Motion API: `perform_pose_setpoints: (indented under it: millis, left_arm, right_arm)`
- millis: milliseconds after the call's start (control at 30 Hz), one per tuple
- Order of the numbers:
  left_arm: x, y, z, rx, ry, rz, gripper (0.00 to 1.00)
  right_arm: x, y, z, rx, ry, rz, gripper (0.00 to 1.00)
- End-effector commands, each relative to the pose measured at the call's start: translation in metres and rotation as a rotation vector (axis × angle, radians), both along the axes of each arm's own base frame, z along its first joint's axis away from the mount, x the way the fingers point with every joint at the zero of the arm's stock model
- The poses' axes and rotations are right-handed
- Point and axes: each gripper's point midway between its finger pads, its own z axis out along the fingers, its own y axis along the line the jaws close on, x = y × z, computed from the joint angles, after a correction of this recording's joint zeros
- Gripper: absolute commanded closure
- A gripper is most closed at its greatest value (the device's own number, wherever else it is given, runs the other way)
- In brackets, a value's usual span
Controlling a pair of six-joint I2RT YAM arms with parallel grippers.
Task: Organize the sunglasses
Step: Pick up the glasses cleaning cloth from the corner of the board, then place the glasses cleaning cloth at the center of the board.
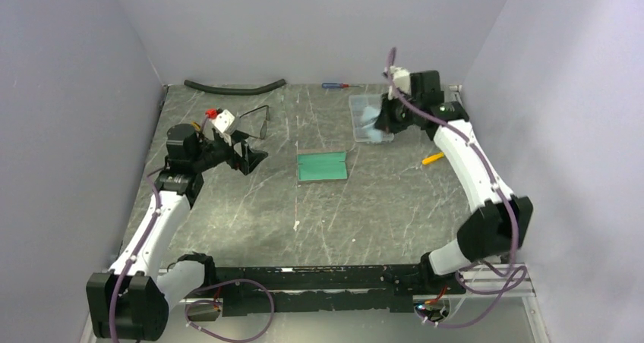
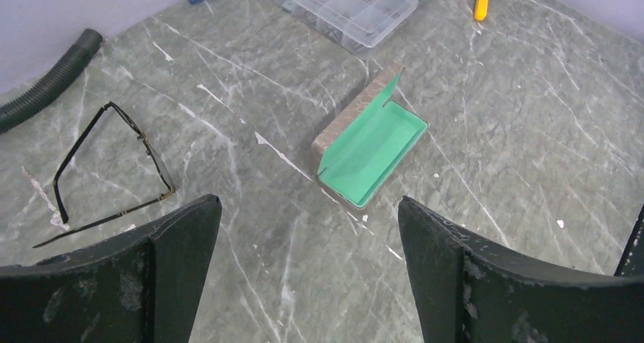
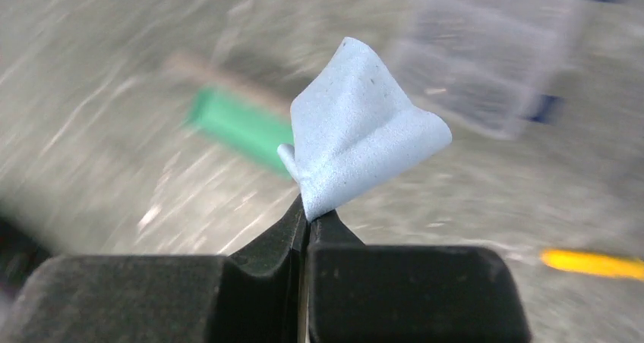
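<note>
The sunglasses (image 1: 260,122), thin and dark-framed with their arms unfolded, lie on the grey table at the back left. In the left wrist view they (image 2: 144,140) lie to the left, beyond my left fingertip. My left gripper (image 1: 248,156) (image 2: 307,206) is open and empty, hovering just in front of them. The brown case with teal lining (image 1: 322,166) (image 2: 372,142) lies open at the table's middle. My right gripper (image 1: 382,121) (image 3: 307,215) is shut on a light-blue cloth (image 3: 357,134) (image 1: 370,125), held up over the clear box.
A clear plastic compartment box (image 1: 363,102) (image 2: 345,5) stands at the back right. A yellow-handled tool (image 1: 433,158) (image 2: 481,0) lies right of it. A blue screwdriver (image 1: 334,86) and a black hose (image 1: 235,87) (image 2: 45,81) lie along the back wall.
</note>
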Motion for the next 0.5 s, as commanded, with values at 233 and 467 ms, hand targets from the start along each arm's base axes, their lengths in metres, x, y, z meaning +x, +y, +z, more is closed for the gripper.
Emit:
perform_pose_setpoints:
  millis: [233, 467]
  left_arm:
    - [-0.062, -0.009, -0.030, 0.149, -0.132, -0.255, 0.13]
    - [-0.091, -0.016, -0.078, 0.223, -0.051, -0.450, 0.16]
  right_arm:
    - [-0.205, 0.193, -0.054, 0.363, 0.275, 0.684, 1.00]
    - [-0.192, 0.178, -0.138, 0.221, 0.407, 0.659, 0.95]
